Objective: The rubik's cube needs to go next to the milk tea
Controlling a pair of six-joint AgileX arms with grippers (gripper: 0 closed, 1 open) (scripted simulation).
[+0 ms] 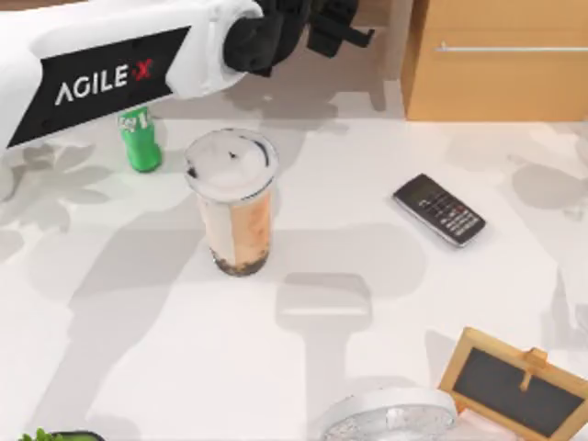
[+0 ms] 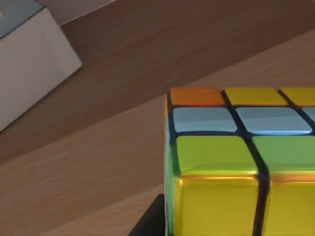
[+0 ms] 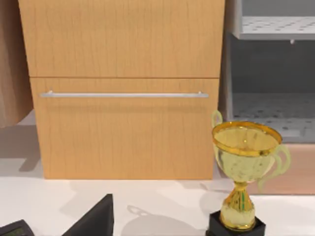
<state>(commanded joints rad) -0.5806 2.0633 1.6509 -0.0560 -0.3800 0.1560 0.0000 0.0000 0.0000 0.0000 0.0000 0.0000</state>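
Two arms are mine to run, and only the left one is at work: its white link labelled AgileX crosses the top view's upper left, ending in the dark left hand [image 1: 335,26] at the far edge of the white bench [image 1: 138,303]. From my left wrist camera, the small puzzle cube with yellow, green, blue and orange squares on a dark grid [image 2: 241,162] sits right against the lens, so the left hand is closed on it, over the brown wooden shelf. The tall clear plastic cup of beige milk tea with a white round lid and dark pearls at the bottom [image 1: 235,207] stands upright left of bench centre, with a small green soda bottle [image 1: 141,140] near it on the far left side. A black calculator lies well apart on the right. I cannot tell the right hand's state
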